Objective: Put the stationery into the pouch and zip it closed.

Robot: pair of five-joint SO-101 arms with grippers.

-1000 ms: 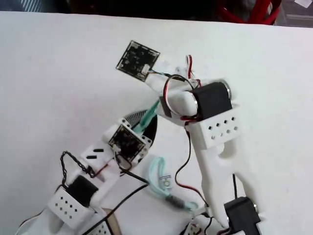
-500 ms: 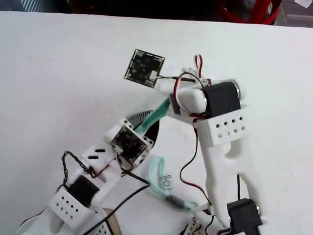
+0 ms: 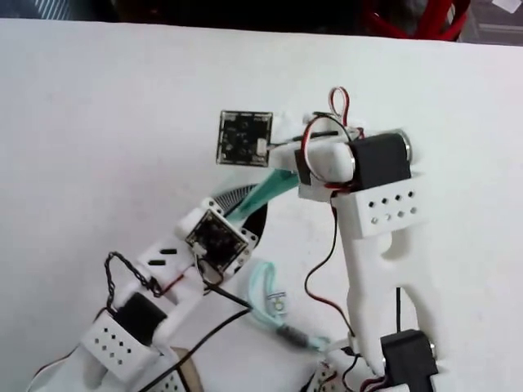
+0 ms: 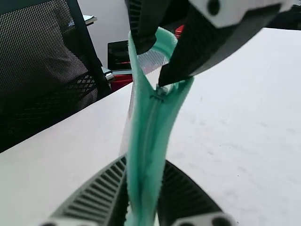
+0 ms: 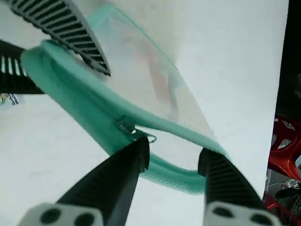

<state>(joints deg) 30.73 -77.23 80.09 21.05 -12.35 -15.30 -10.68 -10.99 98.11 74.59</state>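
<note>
The pouch (image 3: 260, 194) is clear with a teal zipper edge and hangs stretched between the two grippers above the table. My left gripper (image 3: 237, 211) is shut on one end of the teal edge (image 4: 143, 141). My right gripper (image 3: 286, 175) grips the other end, its jaws apart with the teal band (image 5: 164, 176) between them. The metal zipper pull (image 5: 136, 133) sits right at one fingertip (image 5: 140, 147). In the left wrist view the right gripper (image 4: 157, 56) pinches the pouch just above the pull (image 4: 156, 94). I cannot tell what is inside the pouch.
A teal strap with a small tag (image 3: 265, 298) lies on the white table (image 3: 98, 122) between the arm bases, ending in a dark clip (image 3: 292, 336). Cables trail from both arms. Red objects (image 3: 417, 16) stand beyond the far edge.
My right arm has swung to the right and slightly back, drawing the teal edge out longer and tauter. The left arm has stayed put, holding its end.
</note>
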